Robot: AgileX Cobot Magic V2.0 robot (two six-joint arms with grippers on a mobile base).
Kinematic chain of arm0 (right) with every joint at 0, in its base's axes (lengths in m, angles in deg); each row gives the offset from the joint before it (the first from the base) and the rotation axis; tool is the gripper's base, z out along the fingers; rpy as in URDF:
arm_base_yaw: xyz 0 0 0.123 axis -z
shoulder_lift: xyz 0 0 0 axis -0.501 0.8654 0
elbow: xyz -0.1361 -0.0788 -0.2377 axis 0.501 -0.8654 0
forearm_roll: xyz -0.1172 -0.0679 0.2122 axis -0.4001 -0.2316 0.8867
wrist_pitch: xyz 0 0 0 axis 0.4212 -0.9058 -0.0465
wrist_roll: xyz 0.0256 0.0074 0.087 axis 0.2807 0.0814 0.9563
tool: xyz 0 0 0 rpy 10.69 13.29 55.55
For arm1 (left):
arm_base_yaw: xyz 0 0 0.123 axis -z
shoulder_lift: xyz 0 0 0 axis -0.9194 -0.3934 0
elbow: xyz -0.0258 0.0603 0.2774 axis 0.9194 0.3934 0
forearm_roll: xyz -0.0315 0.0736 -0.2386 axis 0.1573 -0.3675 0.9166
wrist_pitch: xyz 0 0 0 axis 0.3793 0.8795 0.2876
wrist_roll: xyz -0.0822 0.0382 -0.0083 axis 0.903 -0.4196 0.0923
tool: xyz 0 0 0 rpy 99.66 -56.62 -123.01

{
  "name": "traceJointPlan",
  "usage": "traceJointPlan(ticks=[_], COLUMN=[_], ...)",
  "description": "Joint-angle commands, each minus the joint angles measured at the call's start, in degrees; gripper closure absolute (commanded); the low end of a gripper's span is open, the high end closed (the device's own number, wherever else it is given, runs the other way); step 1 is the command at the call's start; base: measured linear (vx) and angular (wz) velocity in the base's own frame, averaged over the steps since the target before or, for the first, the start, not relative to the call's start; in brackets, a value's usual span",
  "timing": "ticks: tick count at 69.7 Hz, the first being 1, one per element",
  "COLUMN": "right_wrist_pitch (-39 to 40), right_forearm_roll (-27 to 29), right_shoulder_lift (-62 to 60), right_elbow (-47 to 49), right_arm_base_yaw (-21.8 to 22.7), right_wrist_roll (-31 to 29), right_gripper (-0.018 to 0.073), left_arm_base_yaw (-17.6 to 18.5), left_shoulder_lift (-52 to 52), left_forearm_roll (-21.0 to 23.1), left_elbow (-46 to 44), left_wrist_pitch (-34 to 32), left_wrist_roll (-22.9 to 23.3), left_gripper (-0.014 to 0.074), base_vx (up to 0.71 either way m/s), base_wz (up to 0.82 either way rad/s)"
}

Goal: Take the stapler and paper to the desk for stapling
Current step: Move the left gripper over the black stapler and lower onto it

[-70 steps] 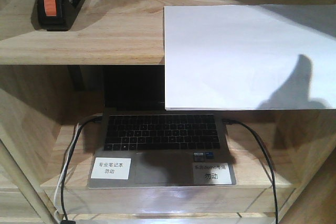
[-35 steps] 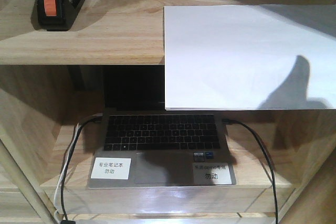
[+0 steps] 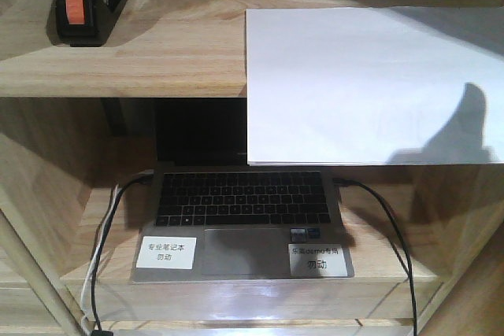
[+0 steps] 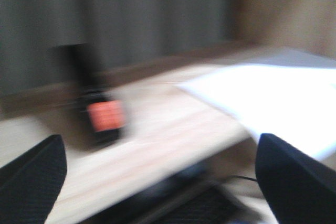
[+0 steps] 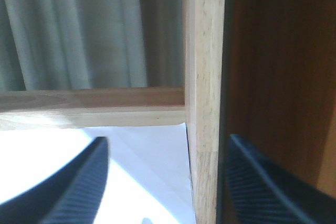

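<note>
1. Where the upper shelf (image 3: 157,53) reaches its back left corner, the stapler (image 3: 79,9) sits alone, black, with its orange patch turned toward the front edge. Nothing touches it.
2. The paper (image 3: 370,84) lies flat on the right part of the same shelf, well apart from the stapler. Its near edge hangs out past the shelf's front edge. A dark shadow (image 3: 465,127) falls on the paper near its front right corner.
3. On the lower shelf (image 3: 366,234) an open laptop (image 3: 240,222) faces the front edge. One white label (image 3: 165,252) sits at its front left corner and a second label (image 3: 317,260) at its front right corner. Black cables (image 3: 392,222) run from both sides of the laptop down past the shelf's front edge.
4. The left wrist view is badly blurred. The left gripper (image 4: 157,137) has its fingers (image 4: 31,177) spread wide, with nothing between them. It appears to hang in front of the upper shelf's front edge. The stapler (image 4: 102,114) is ahead toward the left finger, and the paper (image 4: 273,103) lies toward the right one.
5. In the right wrist view, the right gripper (image 5: 168,140) also has its fingers (image 5: 79,187) apart and holds nothing.
6. A wooden post (image 5: 205,103) of the shelf unit stands between those fingers in the picture. How near it is cannot be told.
7. The paper (image 5: 147,150) lies under the left finger and reaches up to the post and the back rail (image 5: 89,106). A grey curtain (image 5: 79,30) hangs behind.
</note>
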Motion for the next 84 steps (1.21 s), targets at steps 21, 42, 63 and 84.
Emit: traceJointPlan(ticks=[21,42,63,84], right_wrist_pitch=[4.12,4.12,4.12,4.12], right_forearm_roll=[0.16,0.16,0.16,0.16], right_shoulder_lift=[0.53,0.53,0.53,0.53], right_elbow=[1.34,1.34,1.34,1.34], right_arm_base_yaw=[0.31,0.31,0.31,0.31], right_wrist_roll=[-0.23,-0.23,-0.36,-0.36], right_gripper=[0.0218,0.0247,0.0253,0.0253], left_arm_base_yaw=[5.09,5.09,5.09,4.97], left_shoulder_lift=[-3.89,-16.63,-30.76,-42.51], left_forearm_roll=[0.73,-14.83,-33.57,-35.89], left_elbow=[-1.56,-12.24,-30.41,-44.27], left_wrist_pitch=[-7.44,-3.31,9.85,20.51], left_wrist_roll=[0.70,24.25,38.37,39.21], left_gripper=[-0.0062,-0.0048,-0.0033,-0.0031], base_vx=[0.00,0.00,0.00,0.00], base_wz=[0.00,0.00,0.00,0.00])
